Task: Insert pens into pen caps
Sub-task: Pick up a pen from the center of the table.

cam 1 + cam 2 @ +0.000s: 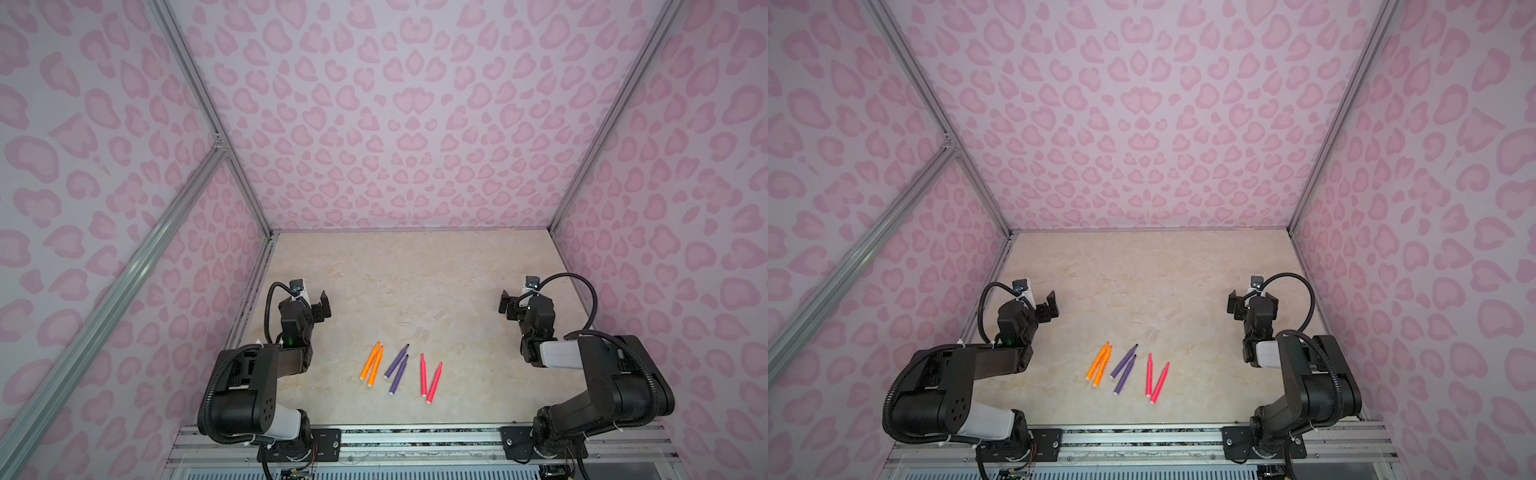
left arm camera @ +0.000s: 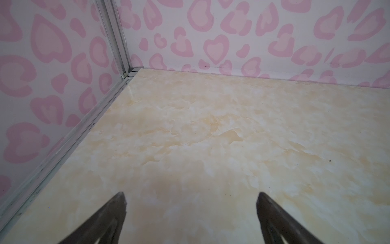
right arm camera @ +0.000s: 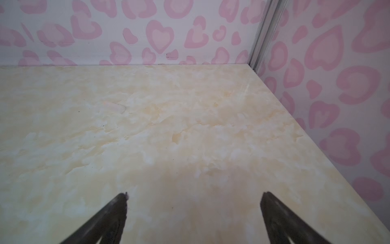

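Pens [image 1: 396, 360]: six, near the surface's [image 1: 374, 270] front edge.
Pen caps [image 1: 420, 332]: just behind them.
My left fingers [image 2: 105, 221]: apart, empty.
My right fingers [image 3: 109, 217]: apart, empty.

No legible text, label, brand, number or sign in any view. On wall panels [image 1: 395, 124]: pink heart-blotch pattern only, no lettering. On pens [image 1: 396, 361]: any print too small to resolve in both top views.
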Controlling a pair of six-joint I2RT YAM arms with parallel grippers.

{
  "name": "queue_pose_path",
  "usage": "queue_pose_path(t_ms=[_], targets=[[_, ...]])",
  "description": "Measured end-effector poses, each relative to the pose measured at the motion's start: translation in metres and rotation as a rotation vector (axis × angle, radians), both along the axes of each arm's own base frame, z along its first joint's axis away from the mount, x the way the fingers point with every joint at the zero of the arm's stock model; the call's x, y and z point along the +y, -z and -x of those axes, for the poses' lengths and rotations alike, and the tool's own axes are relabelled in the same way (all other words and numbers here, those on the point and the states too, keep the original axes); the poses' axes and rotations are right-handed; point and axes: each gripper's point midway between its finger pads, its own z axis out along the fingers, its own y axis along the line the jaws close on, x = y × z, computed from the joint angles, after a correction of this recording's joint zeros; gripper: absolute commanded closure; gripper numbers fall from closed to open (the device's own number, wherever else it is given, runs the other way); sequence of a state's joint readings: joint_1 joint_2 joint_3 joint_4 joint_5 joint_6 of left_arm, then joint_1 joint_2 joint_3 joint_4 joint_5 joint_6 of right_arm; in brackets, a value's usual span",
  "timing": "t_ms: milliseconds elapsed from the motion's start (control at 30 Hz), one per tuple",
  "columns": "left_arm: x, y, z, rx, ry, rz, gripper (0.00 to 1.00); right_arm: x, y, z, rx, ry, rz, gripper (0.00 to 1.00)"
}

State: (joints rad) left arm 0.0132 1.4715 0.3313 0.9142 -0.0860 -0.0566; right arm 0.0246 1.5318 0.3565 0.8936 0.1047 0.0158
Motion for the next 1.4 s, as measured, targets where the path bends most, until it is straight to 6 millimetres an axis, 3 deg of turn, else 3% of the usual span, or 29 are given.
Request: queue_pose_path(t_ms=[1033, 1167, 1200, 1333, 1400], targets=[[-0.001, -0.005, -0.004, 0.013, -0.006, -0.008, 0.03, 0.002, -0.003, 0.002, -0.011, 0.001, 0.011, 0.0], [-0.008, -0.058, -0.037, -0.007, -0.035, -0.006, 0.03, 0.008, -0.028, 0.006, -0.062, 0.05, 0.054, 0.0], [-0.007, -0.063, -0.039, -0.008, -0.047, -0.005, 0.03, 0.01, -0.038, 0.004, -0.069, 0.071, 0.065, 0.0], [-0.007, -0.046, -0.016, 0.088, -0.06, 0.002, 0.03, 0.004, -0.093, -0.017, -0.084, 0.195, -0.002, 0.0], [-0.011, -0.056, -0.002, 0.069, -0.051, 0.022, 0.03, -0.003, -0.118, -0.024, -0.063, 0.284, -0.087, 0.0]])
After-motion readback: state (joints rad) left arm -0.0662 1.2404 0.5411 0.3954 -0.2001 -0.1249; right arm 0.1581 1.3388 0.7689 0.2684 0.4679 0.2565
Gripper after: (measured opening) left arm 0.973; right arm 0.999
